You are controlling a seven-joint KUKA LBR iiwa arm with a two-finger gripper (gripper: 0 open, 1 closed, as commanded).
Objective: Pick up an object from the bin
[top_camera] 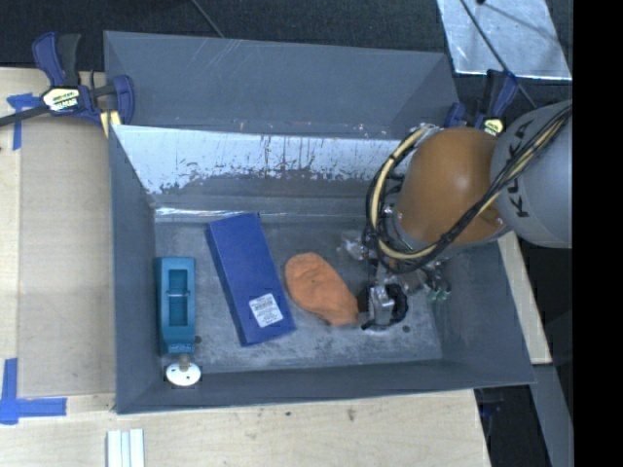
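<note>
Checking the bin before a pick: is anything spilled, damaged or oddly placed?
Nothing spilled or broken. The blue box lies flat, slanted to the walls; the bin's back wall bears dark streaks, like wear. The gripper sits low beside the orange lump.

Your silver-grey KUKA arm (545, 178) reaches in from the right; its rounded orange wrist cover (448, 188), looped with black-and-yellow cables (384, 178), sits above the small metal gripper (383, 309), which points downward.

Bright overhead light; pale glare across bin (292, 149) back wall.
</note>
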